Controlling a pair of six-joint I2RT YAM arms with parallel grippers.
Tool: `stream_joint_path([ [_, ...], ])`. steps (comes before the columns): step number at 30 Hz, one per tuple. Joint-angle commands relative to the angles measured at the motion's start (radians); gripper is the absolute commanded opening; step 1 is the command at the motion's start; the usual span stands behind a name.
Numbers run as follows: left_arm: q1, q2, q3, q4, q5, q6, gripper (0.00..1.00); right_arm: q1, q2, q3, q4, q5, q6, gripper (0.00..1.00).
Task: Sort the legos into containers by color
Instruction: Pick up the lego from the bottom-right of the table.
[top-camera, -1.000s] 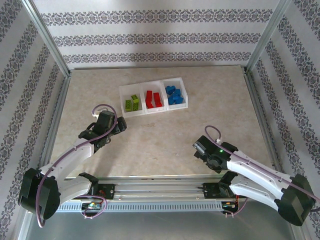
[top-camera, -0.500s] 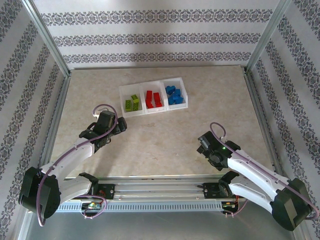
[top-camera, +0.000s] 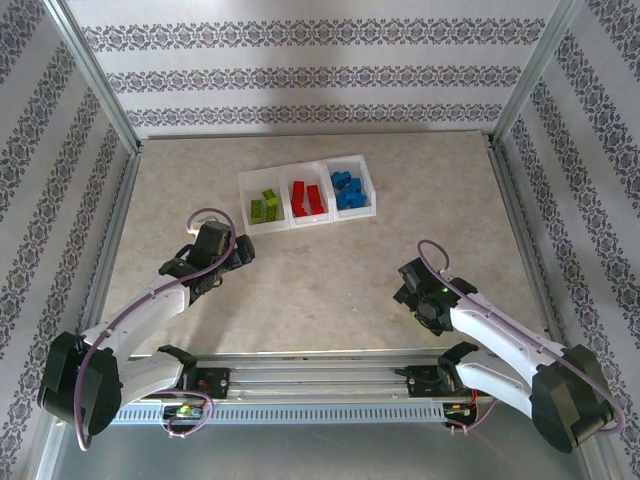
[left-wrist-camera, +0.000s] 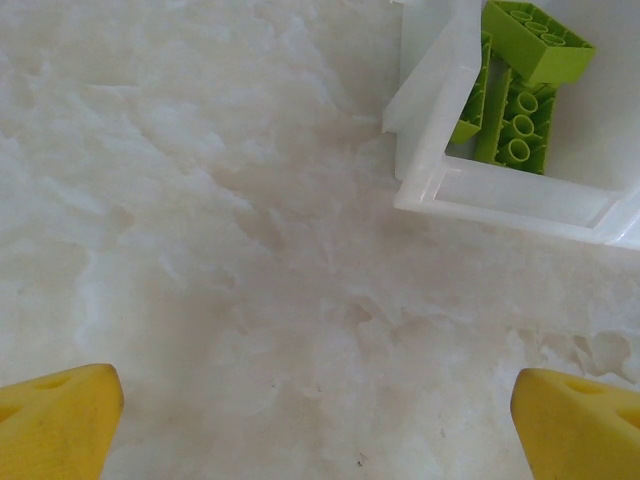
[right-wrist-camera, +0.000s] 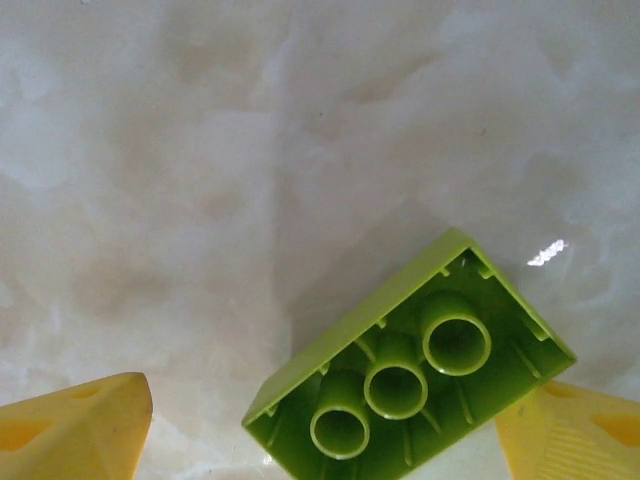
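Note:
The containers (top-camera: 330, 213), three joined white bins, stand at the back centre. They hold lime green legos (top-camera: 264, 206), red legos (top-camera: 307, 198) and blue legos (top-camera: 349, 190). My left gripper (top-camera: 238, 254) hovers open just in front of the green bin, with bare table between its yellow fingers (left-wrist-camera: 55, 425). In the left wrist view the green legos (left-wrist-camera: 520, 90) lie inside the bin wall (left-wrist-camera: 440, 120). My right gripper (top-camera: 410, 277) is low over the table at the right. It (right-wrist-camera: 325, 435) stands open around a lime green brick (right-wrist-camera: 410, 365) that lies hollow side up, close against the right finger (right-wrist-camera: 580, 435).
Metal frame rails (top-camera: 515, 220) and patterned walls close in the marble table on the left, right and back. The bar with both arm bases (top-camera: 320, 380) runs along the near edge.
The right gripper has shifted a little away from the near edge. The left arm and the bins have not moved.

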Motion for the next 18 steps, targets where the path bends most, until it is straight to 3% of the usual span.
stream_joint_path([
  [1,0.012,0.004,0.028,0.020,0.002,0.006,1.00,-0.016,0.036,0.020,0.034,-0.007,-0.063,0.86],
  [18,0.012,-0.007,0.021,0.015,-0.006,0.003,1.00,-0.026,0.199,0.092,0.054,-0.073,-0.167,0.58],
])
